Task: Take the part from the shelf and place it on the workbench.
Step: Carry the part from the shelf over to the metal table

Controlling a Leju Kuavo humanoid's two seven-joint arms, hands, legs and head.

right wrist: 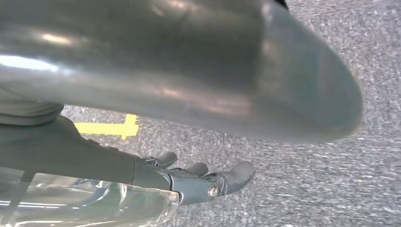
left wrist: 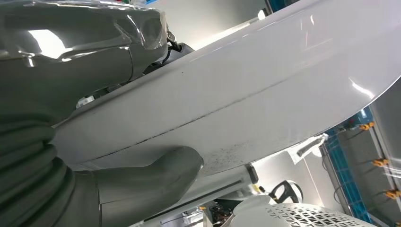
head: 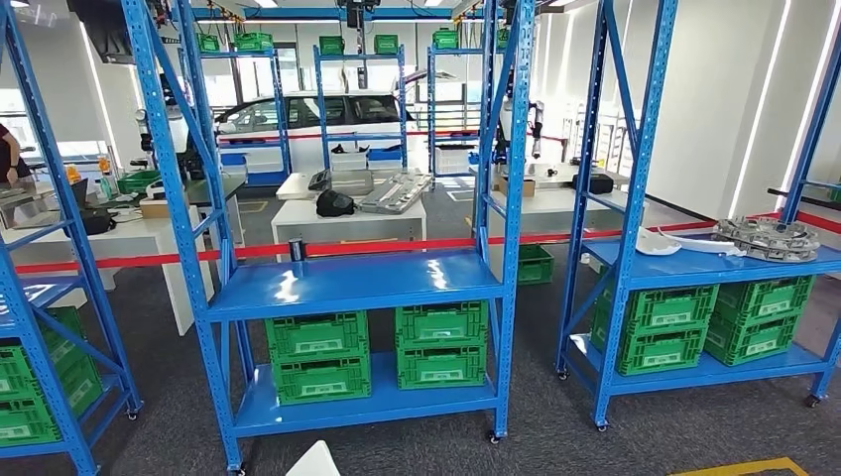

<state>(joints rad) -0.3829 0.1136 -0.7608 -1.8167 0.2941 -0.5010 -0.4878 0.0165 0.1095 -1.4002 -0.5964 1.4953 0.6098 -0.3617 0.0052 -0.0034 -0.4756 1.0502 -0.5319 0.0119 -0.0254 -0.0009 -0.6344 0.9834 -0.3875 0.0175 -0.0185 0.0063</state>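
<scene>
My left hand grips a long white curved panel, the part; the thumb presses one face and the fingers lie against the other. A white tip of the part pokes in at the bottom of the head view. Over grey carpet my right hand hangs with its fingers loosely extended and nothing in it. White workbenches stand beyond the blue shelf straight ahead.
Green crates fill the lower tiers of the shelves. The right shelf carries white panels and grey round metal parts. Red barrier tape runs behind the shelves. A small dark cylinder stands on the middle shelf. A person is far left.
</scene>
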